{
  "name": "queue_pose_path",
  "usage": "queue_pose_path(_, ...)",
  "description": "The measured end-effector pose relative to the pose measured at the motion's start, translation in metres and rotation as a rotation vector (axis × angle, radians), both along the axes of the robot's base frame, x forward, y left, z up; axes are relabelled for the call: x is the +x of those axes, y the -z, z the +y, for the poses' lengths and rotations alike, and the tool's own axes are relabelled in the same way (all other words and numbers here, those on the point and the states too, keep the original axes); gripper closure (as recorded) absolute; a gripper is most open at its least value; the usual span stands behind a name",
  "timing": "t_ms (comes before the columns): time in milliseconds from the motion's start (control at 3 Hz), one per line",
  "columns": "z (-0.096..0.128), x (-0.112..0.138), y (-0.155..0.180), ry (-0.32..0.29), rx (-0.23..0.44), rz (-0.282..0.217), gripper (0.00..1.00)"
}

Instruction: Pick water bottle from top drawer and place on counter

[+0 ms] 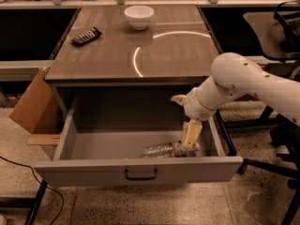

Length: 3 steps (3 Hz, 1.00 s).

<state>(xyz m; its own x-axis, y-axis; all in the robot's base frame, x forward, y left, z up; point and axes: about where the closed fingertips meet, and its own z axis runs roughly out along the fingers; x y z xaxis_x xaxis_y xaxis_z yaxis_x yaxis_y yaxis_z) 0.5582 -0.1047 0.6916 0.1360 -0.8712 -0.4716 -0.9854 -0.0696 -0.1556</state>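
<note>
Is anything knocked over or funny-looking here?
The water bottle lies on its side in the open top drawer, with the gripper down at its right end. A cardboard piece leans tilted left of the drawer.

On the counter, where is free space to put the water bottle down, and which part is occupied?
The counter is bare across its front half and right side, in front of the white bowl and right of the dark flat object. Its back left is crowded. In the top drawer, the gripper hangs by the water bottle at the right.
</note>
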Motion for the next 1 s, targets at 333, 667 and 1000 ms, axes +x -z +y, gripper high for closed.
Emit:
queue_pose_path(333, 0.012, 0.002, 0.018, -0.024, -0.012, 0.008, 0.00)
queue_pose_path(667, 0.023, -0.001, 0.035, -0.042, -0.022, 0.015, 0.00)
queue_pose_path(1000, 0.030, -0.004, 0.051, -0.046, -0.023, 0.026, 0.00)
